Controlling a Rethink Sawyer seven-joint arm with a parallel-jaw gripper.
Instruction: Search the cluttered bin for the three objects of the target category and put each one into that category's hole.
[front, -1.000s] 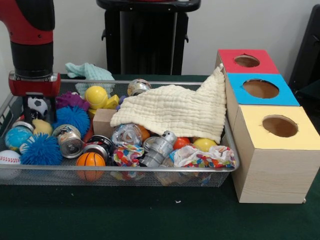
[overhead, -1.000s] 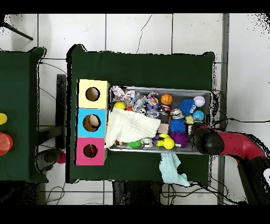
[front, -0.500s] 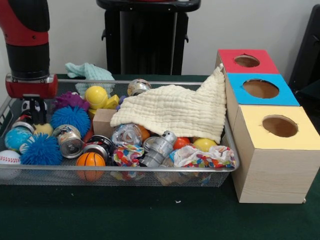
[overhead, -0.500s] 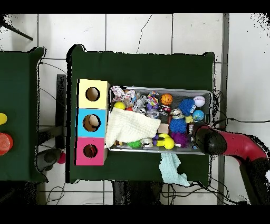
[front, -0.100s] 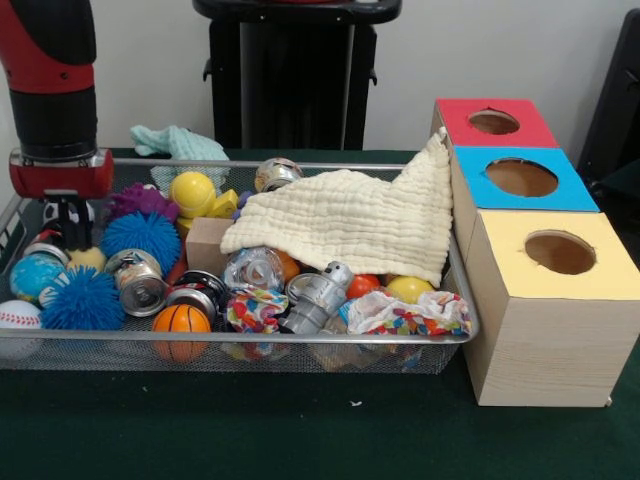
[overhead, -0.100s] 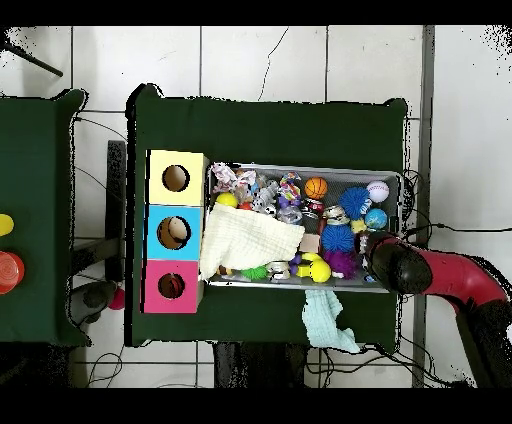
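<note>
While the arm has edged toward the frame's left, nothing has been lifted.
Front view: the gripper (front, -0.100s: 63, 222) hangs low in the bin (front, -0.100s: 250, 338) at upper left, now covering the black-and-white ball visible a second ago; it has closed. The cream cloth (front, -0.100s: 350, 220) is undisturbed and the red (front, -0.100s: 495, 122), blue (front, -0.100s: 522, 178) and yellow (front, -0.100s: 560, 252) holes at right await deliveries. Overhead view: the arm (overhead, -0.100s: 440, 278) has slid slightly lower-right over the bin's right end. Judgement: first pick pending.
</note>
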